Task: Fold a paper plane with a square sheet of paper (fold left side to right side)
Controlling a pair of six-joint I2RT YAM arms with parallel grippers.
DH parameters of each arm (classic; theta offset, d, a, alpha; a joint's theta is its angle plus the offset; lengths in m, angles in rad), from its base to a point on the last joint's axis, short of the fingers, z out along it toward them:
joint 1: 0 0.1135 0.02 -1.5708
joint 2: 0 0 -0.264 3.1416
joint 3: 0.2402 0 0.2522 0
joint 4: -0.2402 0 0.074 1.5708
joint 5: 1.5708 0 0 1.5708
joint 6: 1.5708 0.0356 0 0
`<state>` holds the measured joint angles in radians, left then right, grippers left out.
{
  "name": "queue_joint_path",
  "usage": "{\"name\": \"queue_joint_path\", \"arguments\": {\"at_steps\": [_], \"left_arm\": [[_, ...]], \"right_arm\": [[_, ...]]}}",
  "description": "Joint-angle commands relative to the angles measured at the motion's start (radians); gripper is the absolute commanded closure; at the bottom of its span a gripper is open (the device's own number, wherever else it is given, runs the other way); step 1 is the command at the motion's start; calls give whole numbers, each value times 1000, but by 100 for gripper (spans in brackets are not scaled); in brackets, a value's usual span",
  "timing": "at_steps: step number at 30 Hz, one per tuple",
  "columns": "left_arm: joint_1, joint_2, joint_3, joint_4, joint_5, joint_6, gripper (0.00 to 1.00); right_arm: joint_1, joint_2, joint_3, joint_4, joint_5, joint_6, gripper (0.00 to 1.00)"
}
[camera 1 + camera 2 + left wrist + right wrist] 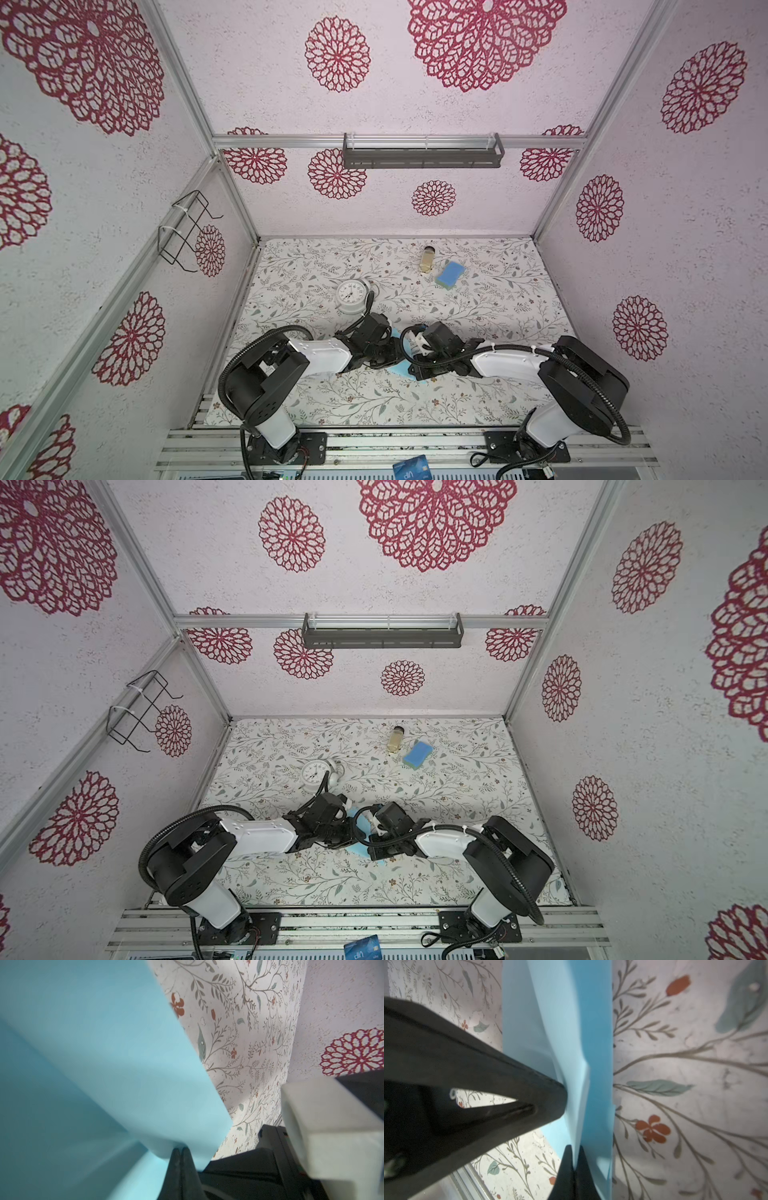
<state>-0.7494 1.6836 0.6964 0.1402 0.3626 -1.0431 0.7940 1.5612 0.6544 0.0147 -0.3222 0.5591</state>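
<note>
The square sheet of paper (400, 369) is light blue and folded into layers, held just above the flowered table (478, 316) at its front middle. Both arms cover most of it in both top views, so I cannot tell whether it has a paper plane's shape. My left gripper (181, 1149) is shut on one edge of the paper (104, 1053). My right gripper (574, 1150) is shut on a raised fold of the paper (598, 1043). In the right wrist view the left gripper's fingers (546, 1101) press against the paper from the side. The two grippers stand tip to tip.
A white clock (351, 295) lies behind the left arm. A blue sponge (450, 274) and a small bottle (428, 259) are at the back. A dark blue card (411, 467) lies on the front rail. A wire rack (187, 232) and a grey shelf (422, 156) hang on the walls.
</note>
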Motion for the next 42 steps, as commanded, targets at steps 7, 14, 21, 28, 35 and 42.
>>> {"name": "queue_joint_path", "arguments": {"at_steps": [7, 14, 21, 28, 35, 42], "left_arm": [[7, 64, 42, 28, -37, 6, 100], [7, 63, 26, 29, -75, -17, 100], [7, 56, 28, 27, -81, -21, 100], [4, 42, 35, 32, -83, -30, 100], [3, 24, 38, 30, -87, -38, 100], [2, 24, 49, 25, -84, -37, 100]], "right_arm": [[-12, 11, -6, -18, -31, -5, 100], [-14, -40, 17, -51, -61, -9, 81], [-13, -175, 14, -129, -45, -23, 69], [-12, -202, 21, -229, 77, -110, 54], [18, -152, 53, -274, 155, -169, 45], [70, -91, 88, -268, 196, -189, 44]]}}
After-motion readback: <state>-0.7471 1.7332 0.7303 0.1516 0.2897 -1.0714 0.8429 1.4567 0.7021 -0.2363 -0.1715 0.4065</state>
